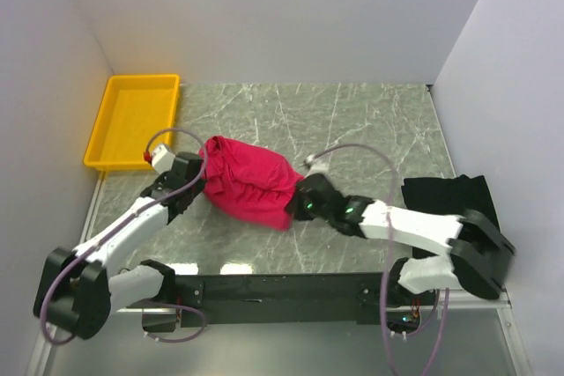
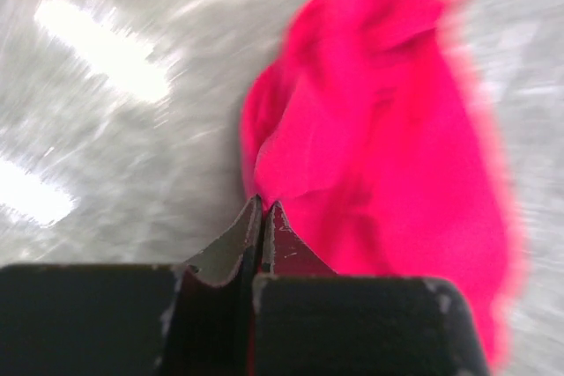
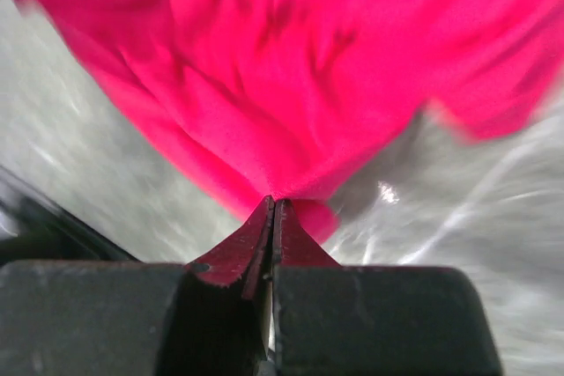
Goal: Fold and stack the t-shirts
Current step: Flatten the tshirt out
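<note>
The crimson-pink t-shirt (image 1: 249, 181) hangs bunched between my two grippers over the middle of the marble table. My left gripper (image 1: 199, 175) is shut on its left edge; in the left wrist view the cloth (image 2: 388, 138) spreads away from the closed gripper (image 2: 263, 204). My right gripper (image 1: 300, 202) is shut on its right edge; in the right wrist view the shirt (image 3: 300, 77) fans out from the closed gripper (image 3: 271, 202). The black t-shirt (image 1: 449, 195) lies flat at the table's right edge, partly under the right arm.
A yellow plastic tray (image 1: 134, 119) stands at the back left corner. White walls enclose the table on the left, back and right. The marble table (image 1: 352, 121) shows bare behind the shirt.
</note>
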